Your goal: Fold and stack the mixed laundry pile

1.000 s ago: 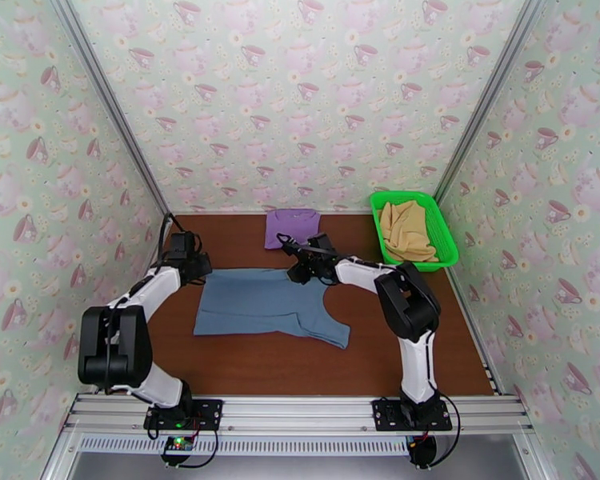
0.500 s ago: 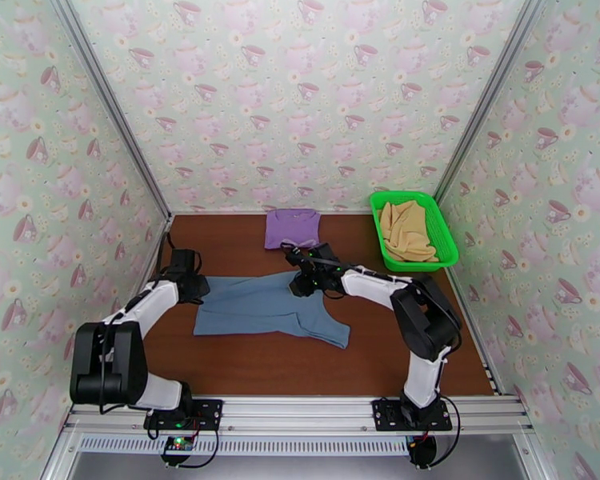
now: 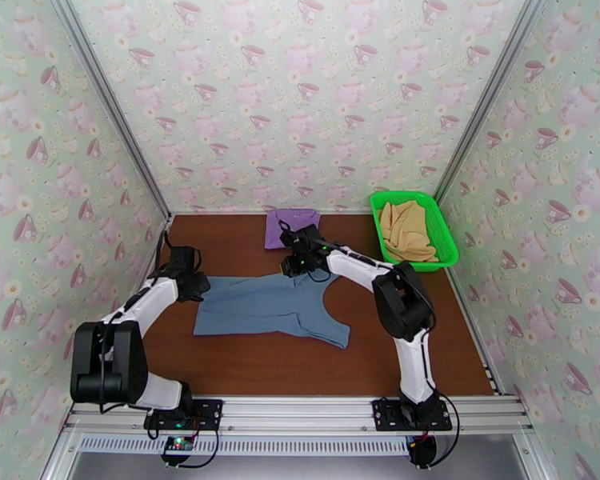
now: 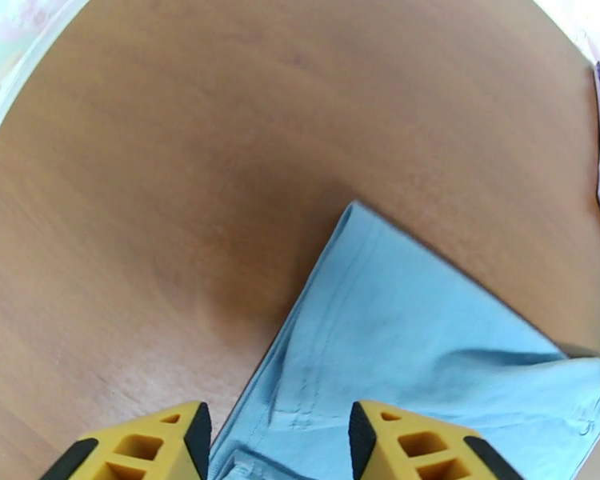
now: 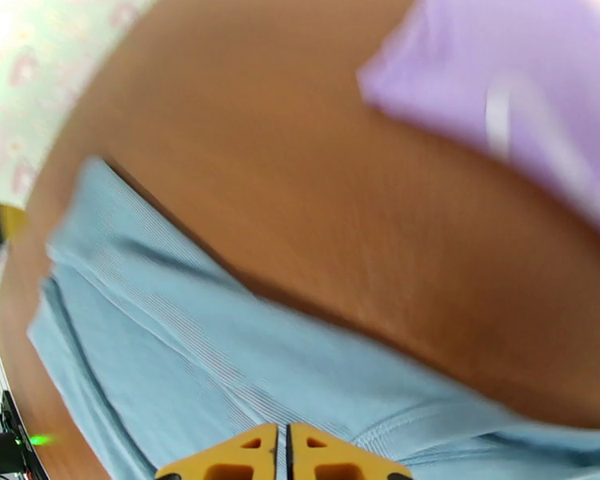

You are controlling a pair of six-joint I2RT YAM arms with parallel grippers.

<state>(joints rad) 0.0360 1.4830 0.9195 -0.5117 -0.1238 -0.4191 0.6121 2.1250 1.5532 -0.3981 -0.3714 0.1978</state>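
The slate blue-grey garment (image 3: 268, 310) lies spread across the middle of the brown table (image 3: 244, 366), also seen as blue-grey garment (image 4: 412, 346) and blue-grey garment (image 5: 220, 362). My left gripper (image 3: 194, 286) hovers at its far left corner; in the left wrist view the left gripper (image 4: 276, 442) is open, with cloth between the yellow fingers. My right gripper (image 3: 294, 266) is at the garment's far edge; the right gripper (image 5: 282, 454) is shut, pinching that slightly raised edge. The folded lilac garment (image 3: 292, 227) lies at the back. The tan-yellow garment (image 3: 406, 230) sits in the basket.
The bright green mesh basket (image 3: 452, 250) stands at the back right corner against the wall. Patterned walls close in the table on three sides. Bare wood runs along the front edge near the arm bases.
My left gripper opened and let go of the garment's left corner, which dropped back onto the table. My right gripper moved toward the back and closed on the far edge.
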